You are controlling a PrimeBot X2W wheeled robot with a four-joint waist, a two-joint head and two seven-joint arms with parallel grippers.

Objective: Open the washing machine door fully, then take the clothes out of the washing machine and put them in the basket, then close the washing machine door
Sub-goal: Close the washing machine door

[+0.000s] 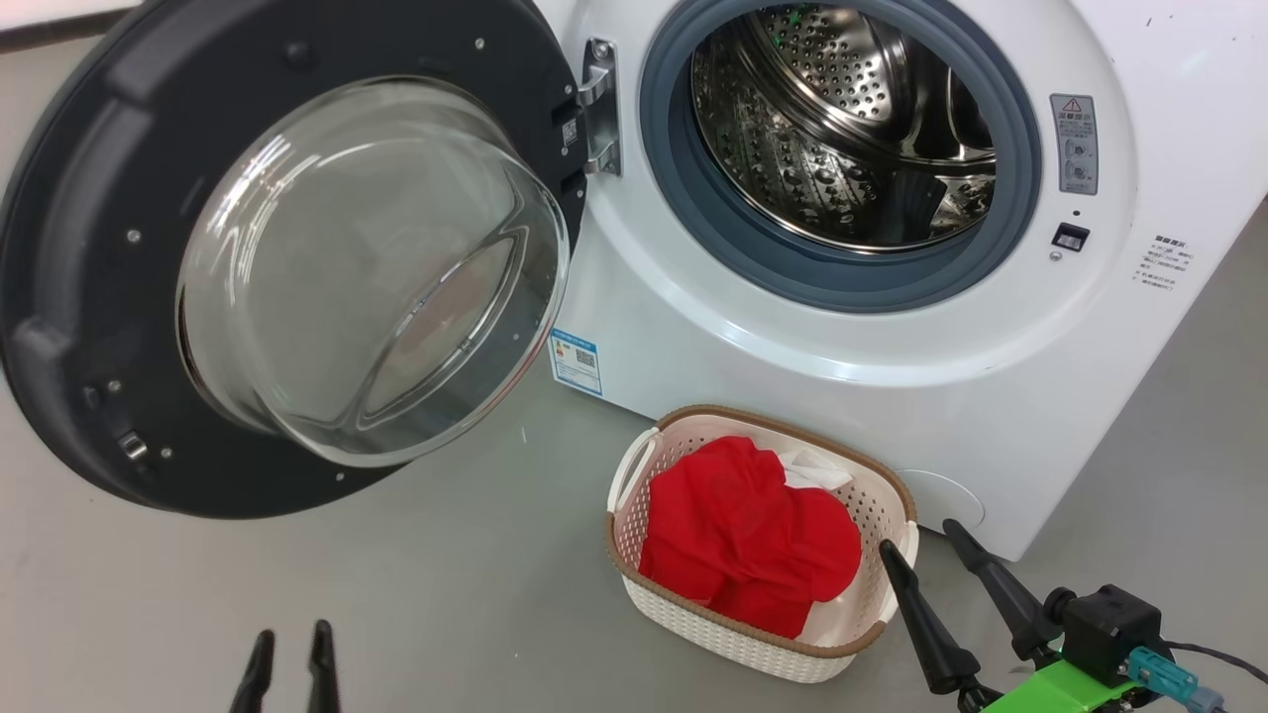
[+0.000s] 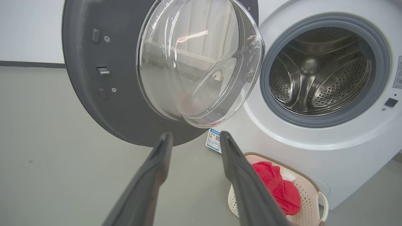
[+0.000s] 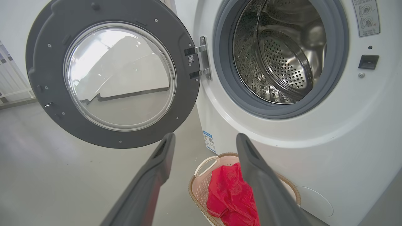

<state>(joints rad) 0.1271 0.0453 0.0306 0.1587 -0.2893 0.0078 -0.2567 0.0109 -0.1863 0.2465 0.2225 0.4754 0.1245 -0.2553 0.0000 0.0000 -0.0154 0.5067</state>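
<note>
Right pincer, open and empty, sits just beside the basket holding the clothes.

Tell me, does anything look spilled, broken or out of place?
Nothing stands out. The bright red fabric clothes lie inside the cream perforated plastic basket, none on the floor; the round black-rimmed glass door hangs open on the white washing machine.
</note>
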